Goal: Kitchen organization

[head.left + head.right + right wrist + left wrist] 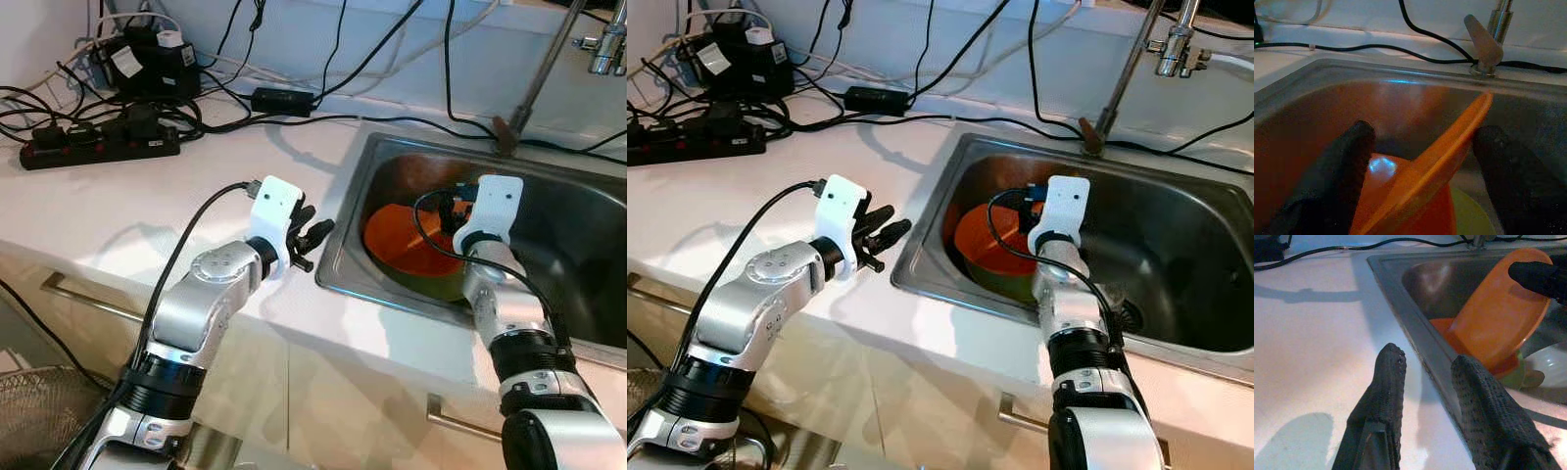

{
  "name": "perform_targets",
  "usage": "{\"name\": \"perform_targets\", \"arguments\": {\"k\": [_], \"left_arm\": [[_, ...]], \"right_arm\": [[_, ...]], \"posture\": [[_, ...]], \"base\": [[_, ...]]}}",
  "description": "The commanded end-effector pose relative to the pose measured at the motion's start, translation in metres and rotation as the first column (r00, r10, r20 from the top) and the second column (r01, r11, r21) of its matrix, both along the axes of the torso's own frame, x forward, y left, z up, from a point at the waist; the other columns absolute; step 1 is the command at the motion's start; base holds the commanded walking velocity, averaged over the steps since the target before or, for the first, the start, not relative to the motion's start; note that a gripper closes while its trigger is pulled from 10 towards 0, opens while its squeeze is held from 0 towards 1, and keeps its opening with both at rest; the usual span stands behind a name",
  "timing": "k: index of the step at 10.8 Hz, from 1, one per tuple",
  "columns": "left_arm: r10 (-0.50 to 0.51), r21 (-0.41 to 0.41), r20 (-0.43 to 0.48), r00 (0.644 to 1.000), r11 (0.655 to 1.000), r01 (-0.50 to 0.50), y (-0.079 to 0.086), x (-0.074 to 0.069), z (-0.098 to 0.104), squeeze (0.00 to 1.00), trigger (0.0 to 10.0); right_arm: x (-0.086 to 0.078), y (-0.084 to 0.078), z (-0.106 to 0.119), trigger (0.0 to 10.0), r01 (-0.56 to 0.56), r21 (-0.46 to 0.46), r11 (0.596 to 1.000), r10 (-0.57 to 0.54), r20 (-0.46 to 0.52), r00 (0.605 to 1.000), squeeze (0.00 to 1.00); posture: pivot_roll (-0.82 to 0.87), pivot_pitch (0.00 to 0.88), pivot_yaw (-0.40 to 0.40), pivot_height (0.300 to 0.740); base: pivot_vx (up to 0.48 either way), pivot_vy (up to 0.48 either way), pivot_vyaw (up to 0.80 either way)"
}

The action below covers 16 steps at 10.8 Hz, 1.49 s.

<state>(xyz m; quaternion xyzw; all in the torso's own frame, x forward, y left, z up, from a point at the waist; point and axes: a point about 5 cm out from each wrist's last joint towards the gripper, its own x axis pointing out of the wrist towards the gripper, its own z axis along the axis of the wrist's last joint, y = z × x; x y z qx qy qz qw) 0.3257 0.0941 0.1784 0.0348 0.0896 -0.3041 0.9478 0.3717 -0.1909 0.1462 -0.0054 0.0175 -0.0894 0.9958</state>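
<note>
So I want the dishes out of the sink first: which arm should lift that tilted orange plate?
Right. The right gripper already straddles the tilted orange plate inside the sink, fingers open either side; the left gripper hovers over the counter.

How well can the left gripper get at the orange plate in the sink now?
Probably yes. The left gripper hovers open over the counter beside the sink, nothing between it and the tilted orange plate, though the right gripper already straddles it.

A pale bench [147, 211] carries a black power strip [98, 147] and tangled cables [294, 122] near the wall; a steel sink [338, 259] is set into it.
</note>
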Motion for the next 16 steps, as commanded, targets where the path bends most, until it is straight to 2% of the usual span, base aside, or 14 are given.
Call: {"name": "perform_targets", "arguments": {"k": [1, 5, 6, 7, 8, 9, 10, 12, 13, 14, 15, 16], "left_arm": [[0.001, 0.009, 0.001, 1.0, 1.0, -0.001, 0.0, 0.002, 0.003, 0.0, 10.0], [0.003, 0.006, -0.003, 1.0, 1.0, -0.003, -0.001, 0.001, 0.003, 0.0, 10.0], [0.003, 0.005, -0.004, 1.0, 1.0, -0.003, -0.001, 0.001, 0.003, 0.0, 10.0], [0.005, 0.002, -0.005, 1.0, 1.0, -0.005, -0.001, 0.001, 0.002, 0.0, 10.0], [0.005, 0.002, -0.006, 1.0, 1.0, -0.005, 0.0, 0.001, 0.002, 0.0, 10.0], [0.004, 0.003, -0.007, 1.0, 1.0, -0.004, -0.001, 0.001, 0.001, 0.0, 10.0], [0.007, 0.0, -0.003, 1.0, 1.0, -0.007, -0.001, 0.001, 0.001, 0.0, 10.0], [0.117, -0.049, 0.143, 0.983, 0.993, -0.111, 0.001, 0.008, 0.008, 0.0, 10.0], [0.264, -0.127, 0.274, 0.925, 0.963, -0.237, 0.01, 0.014, 0.021, 0.0, 10.0], [0.314, -0.169, 0.32, 0.894, 0.947, -0.273, 0.014, 0.014, 0.027, 0.0, 10.0], [0.371, -0.19, 0.416, 0.831, 0.928, -0.319, 0.019, 0.015, 0.036, 0.0, 10.0], [0.395, -0.207, 0.436, 0.808, 0.918, -0.337, 0.021, 0.016, 0.036, 0.0, 10.0]], "right_arm": [[0.004, 0.001, 0.017, 10.0, -0.003, -0.027, 1.0, 0.004, 0.043, 0.999, 0.0], [0.004, -0.001, 0.023, 10.0, 0.007, -0.097, 0.995, -0.002, 0.049, 0.999, 0.0], [0.005, 0.001, 0.025, 10.0, -0.004, -0.083, 0.997, 0.009, 0.065, 0.998, 0.62], [0.005, 0.003, 0.026, 10.0, -0.005, -0.077, 0.997, 0.011, 0.078, 0.997, 0.66], [0.004, 0.004, 0.027, 10.0, -0.009, -0.079, 0.997, 0.016, 0.08, 0.997, 0.16], [0.004, 0.006, 0.025, 10.0, -0.015, -0.081, 0.997, 0.021, 0.076, 0.997, 0.0], [0.003, 0.006, 0.024, 10.0, -0.016, -0.081, 0.997, 0.022, 0.074, 0.997, 0.0], [0.001, 0.019, 0.027, 10.0, -0.078, -0.059, 0.995, 0.085, 0.135, 0.987, 0.0], [-0.005, 0.033, 0.034, 10.0, -0.147, -0.049, 0.988, 0.154, 0.229, 0.961, 0.0], [-0.007, 0.039, 0.038, 10.0, -0.162, -0.049, 0.986, 0.169, 0.273, 0.947, 0.0], [-0.012, 0.05, 0.044, 10.0, -0.196, -0.041, 0.98, 0.198, 0.347, 0.917, 0.0], [-0.015, 0.058, 0.043, 10.0, -0.225, -0.031, 0.974, 0.221, 0.365, 0.905, 0.0]], "posture": [[0.22, 0.039, -0.017, 0.74], [0.22, 0.039, -0.018, 0.74], [0.22, 0.035, -0.019, 0.74], [0.22, 0.035, -0.017, 0.74], [0.22, 0.036, -0.017, 0.74], [0.22, 0.035, -0.018, 0.74], [0.21, 0.035, -0.018, 0.74], [0.21, 0.032, -0.015, 0.74], [0.21, 0.024, -0.014, 0.74], [0.21, 0.014, -0.014, 0.74], [0.2, 0.0, -0.013, 0.74], [0.2, 0.0, -0.013, 0.74]], "base": [[0.0, 0.0, 0.0], [0.0, 0.0, 0.0], [0.0, 0.0, 0.0], [0.0, 0.0, 0.0], [0.0, 0.0, 0.0], [0.0, 0.0, 0.0], [0.0, 0.0, 0.0], [0.0, 0.0, 0.0], [0.0, 0.0, 0.0], [0.0, 0.0, 0.0], [0.0, 0.0, 0.0], [0.0, 0.0, 0.0]]}}
